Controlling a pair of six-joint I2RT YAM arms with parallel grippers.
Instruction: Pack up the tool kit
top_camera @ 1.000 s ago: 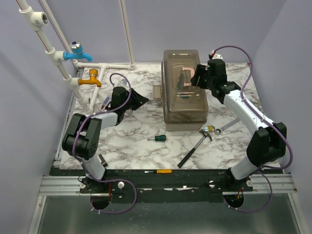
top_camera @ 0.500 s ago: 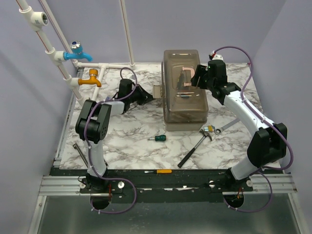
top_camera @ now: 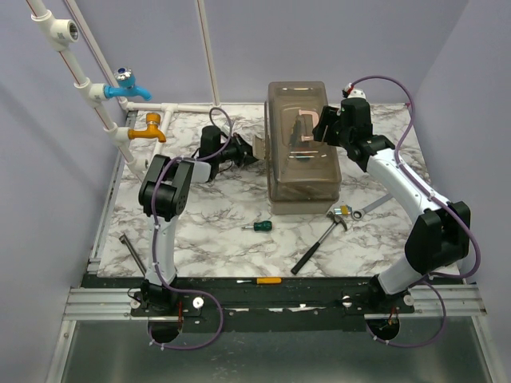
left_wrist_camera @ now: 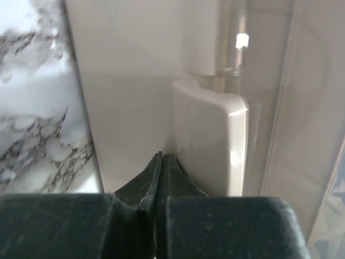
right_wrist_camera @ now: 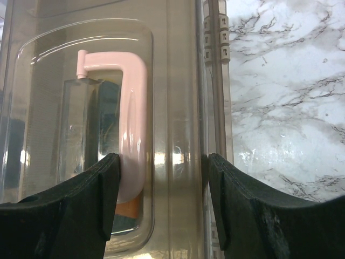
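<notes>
since everything here revolves around the toolbox [top_camera: 303,152], starting there: it sits at the far middle of the marble table [top_camera: 207,215], a bit right of centre, with its smoky lid [top_camera: 299,171] down. the pink handle [top_camera: 307,128] lies on top, toward the far end. any lettering on the box is too small for me to read in any view.

the right gripper [top_camera: 323,128] is by the lid at that handle end. in its wrist view the right gripper [right_wrist_camera: 159,162] has its jaws standing well apart, with the pink handle [right_wrist_camera: 132,124] just inside the left-hand finger and a stretch of lid [right_wrist_camera: 178,81] between the two. i can't tell if the fingers touch the plastic.

the left gripper [top_camera: 247,152] is down at the box's left side, pointing at the beige latch [top_camera: 258,148]. in its wrist view the left gripper [left_wrist_camera: 161,159] has both fingers pressed together on nothing, tips right at the foot of the latch [left_wrist_camera: 210,140]. touching or a hair off, i can't say.

loose tools in front of the box: a green screwdriver [top_camera: 258,227], a hammer [top_camera: 319,243] and a spanner [top_camera: 369,207] just right of the hammer's head. an orange screwdriver [top_camera: 259,281] lies along the near edge between the arm bases.

off on the far left, a blue tap [top_camera: 128,86] and an orange tap [top_camera: 148,132] sit on white pipes, well apart from the box.
</notes>
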